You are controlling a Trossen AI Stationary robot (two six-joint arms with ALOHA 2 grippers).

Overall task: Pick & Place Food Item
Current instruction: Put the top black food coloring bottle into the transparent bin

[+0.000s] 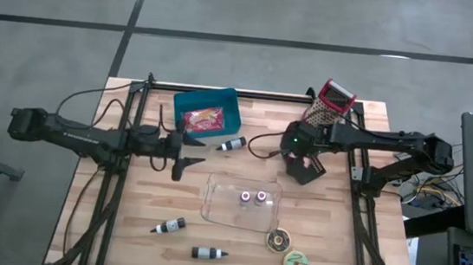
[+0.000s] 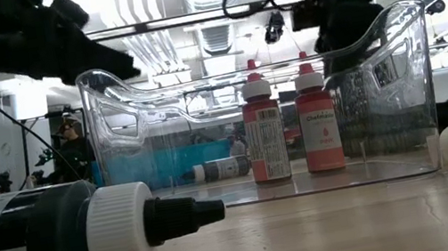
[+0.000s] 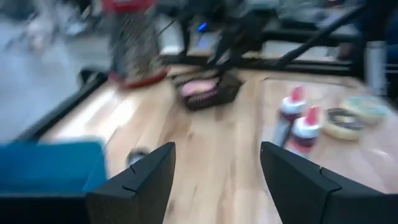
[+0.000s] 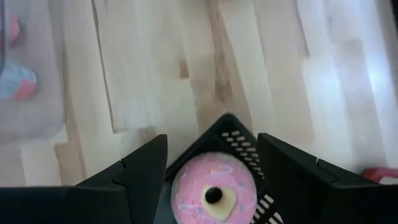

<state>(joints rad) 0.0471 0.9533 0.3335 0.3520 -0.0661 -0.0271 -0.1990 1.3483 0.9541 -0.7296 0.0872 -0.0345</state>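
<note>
A pink frosted donut (image 4: 212, 190) lies in a small black mesh basket (image 4: 244, 144), and my right gripper (image 4: 211, 140) is part open above that basket, right of the table's middle (image 1: 303, 167). The left wrist view shows the same basket (image 3: 202, 92) under the right arm. My left gripper (image 3: 214, 180) stands open with nothing between its fingers, left of centre (image 1: 183, 160), near the blue bin (image 1: 206, 112) that holds packaged food. A clear tub (image 1: 243, 201) holding two red-capped bottles (image 2: 265, 132) sits at the table's centre. My right gripper has the black basket below its two fingers, with a basket corner pointing forward past the tips. The fingers slant down from above. The donut lies flat inside; whether the basket's bottom is clear of the table, I cannot tell.
A red-topped metal grater (image 1: 331, 102) stands at the back right. Black bottles with white caps lie near the bin (image 1: 234, 144) and at the front (image 1: 169, 225) (image 1: 208, 252). Two round rolls (image 1: 278, 239) (image 1: 297, 263) lie front right. Metal frame rails run along both table sides.
</note>
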